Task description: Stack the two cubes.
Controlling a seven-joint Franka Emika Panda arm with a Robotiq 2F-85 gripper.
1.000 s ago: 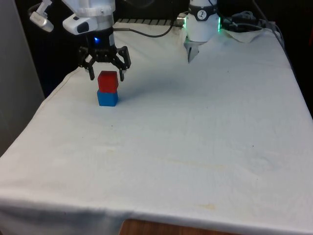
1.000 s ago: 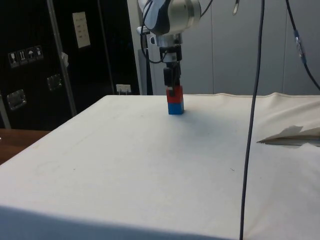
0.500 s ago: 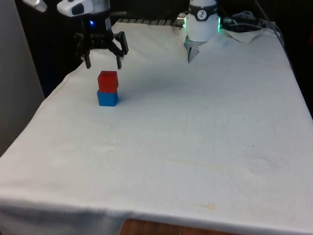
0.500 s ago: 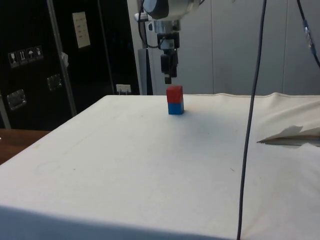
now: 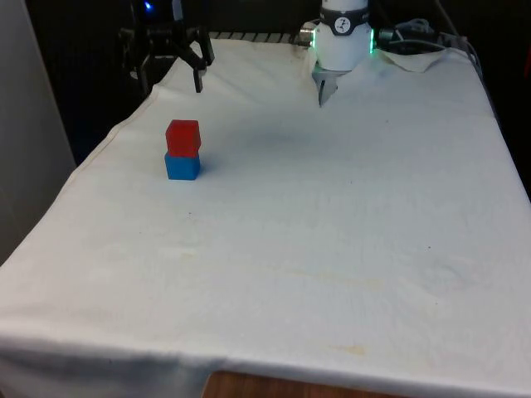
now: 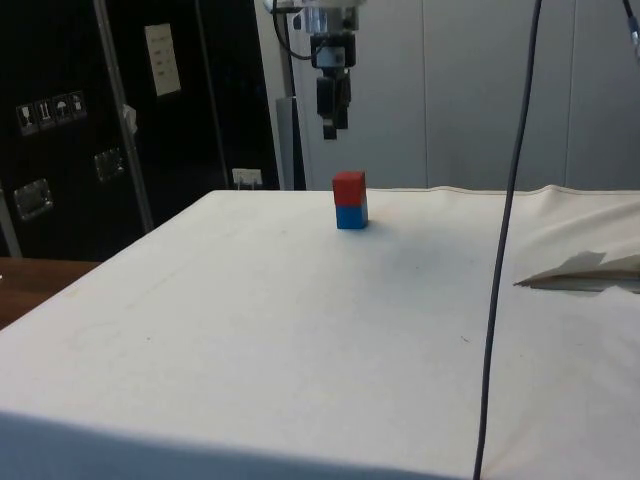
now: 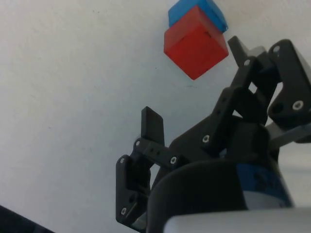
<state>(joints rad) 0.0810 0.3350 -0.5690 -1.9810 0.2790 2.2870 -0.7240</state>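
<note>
1. front view: red cube (image 5: 182, 137) sits squarely on the blue cube (image 5: 182, 166), near the front view's left edge of the table (image 5: 332, 232). the gripper (image 5: 172, 75) hangs well above them, fingers spread, holding nothing.
2. side view: gripper (image 6: 329, 128) hovers high over the stack, apart from the red cube (image 6: 349, 187) and blue cube (image 6: 351, 216).
3. wrist view: spread fingers (image 7: 152, 124) are empty; red cube (image 7: 195, 42) covers most of the blue cube (image 7: 204, 11).

place: lab | cues: white-clothed table (image 5: 332, 249); dark cabinets (image 6: 70, 120); hanging cable (image 6: 510, 200)
</note>
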